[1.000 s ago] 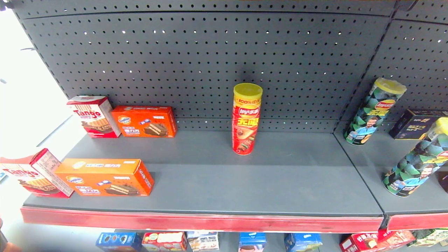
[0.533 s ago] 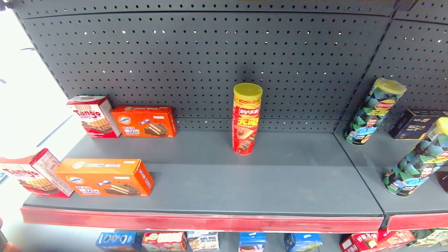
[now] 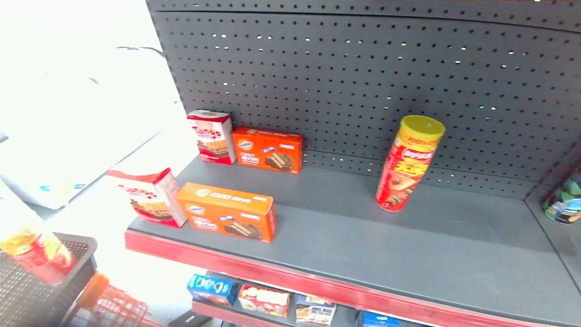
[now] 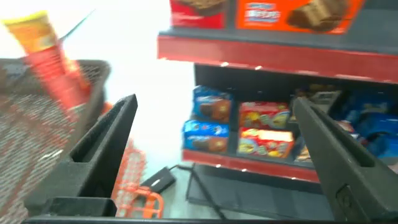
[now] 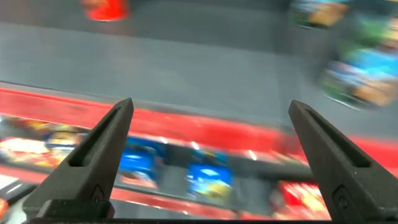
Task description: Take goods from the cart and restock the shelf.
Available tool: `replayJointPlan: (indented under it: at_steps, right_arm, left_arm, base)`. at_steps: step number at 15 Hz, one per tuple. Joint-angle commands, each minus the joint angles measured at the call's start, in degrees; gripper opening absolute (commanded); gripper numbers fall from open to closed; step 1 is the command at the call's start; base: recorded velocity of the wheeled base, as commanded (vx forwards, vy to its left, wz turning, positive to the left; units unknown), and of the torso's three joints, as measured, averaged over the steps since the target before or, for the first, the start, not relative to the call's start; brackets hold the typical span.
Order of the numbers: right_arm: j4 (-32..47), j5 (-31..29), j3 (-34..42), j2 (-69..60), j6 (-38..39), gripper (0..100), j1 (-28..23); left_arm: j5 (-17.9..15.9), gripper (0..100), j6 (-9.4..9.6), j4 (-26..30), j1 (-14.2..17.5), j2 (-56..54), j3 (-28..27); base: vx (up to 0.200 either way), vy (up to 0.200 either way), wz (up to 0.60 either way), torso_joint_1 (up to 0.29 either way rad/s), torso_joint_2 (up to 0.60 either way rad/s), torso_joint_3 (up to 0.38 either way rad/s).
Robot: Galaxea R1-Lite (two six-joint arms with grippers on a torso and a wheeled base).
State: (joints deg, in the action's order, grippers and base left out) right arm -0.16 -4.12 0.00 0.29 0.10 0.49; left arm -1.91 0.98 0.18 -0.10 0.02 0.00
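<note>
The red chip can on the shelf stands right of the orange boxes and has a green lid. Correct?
No. The lid is yellow, not green; the head view shows it. The red chip can does stand on the shelf, right of the orange boxes.

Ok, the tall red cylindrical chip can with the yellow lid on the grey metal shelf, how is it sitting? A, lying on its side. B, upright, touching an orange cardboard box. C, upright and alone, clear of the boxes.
C: the red chip can stands on its base on the grey shelf, with bare shelf between it and the nearest orange box.
</note>
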Motion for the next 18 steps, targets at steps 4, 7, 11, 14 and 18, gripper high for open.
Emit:
replayJointPlan:
  at_steps: [4,7,11,14,18]
  right_arm:
    - [0.0,0.0,0.0,0.1,0.0,100,0.0]
    - [0.0,0.0,0.0,0.1,0.1,100,0.0]
    - [0.0,0.0,0.0,0.1,0.1,100,0.0]
    - [0.0,0.0,0.0,0.1,0.1,100,0.0]
    - [0.0,0.0,0.0,0.1,0.1,100,0.0]
  left_arm:
    - [0.0,100,-0.01,0.0,0.0,0.0,0.0]
    - [0.0,100,-0.01,0.0,0.0,0.0,0.0]
    - [-0.3,100,0.87,0.0,-0.1,0.0,0.0]
    - [0.3,100,0.78,0.0,-0.1,0.0,-0.1]
    - [12.4,100,2.19,2.5,-0.4,16.9,-16.0]
  base:
    - [0.0,0.0,0.6,-0.001,0.01,0.0]
    - [0.0,0.0,0.0,0.0,0.0,0.0]
    - [0.0,0.0,0.0,0.0,0.0,0.0]
    - [0.0,0.0,0.0,0.0,0.0,0.0]
    - [0.0,0.0,0.0,0.0,0.0,0.0]
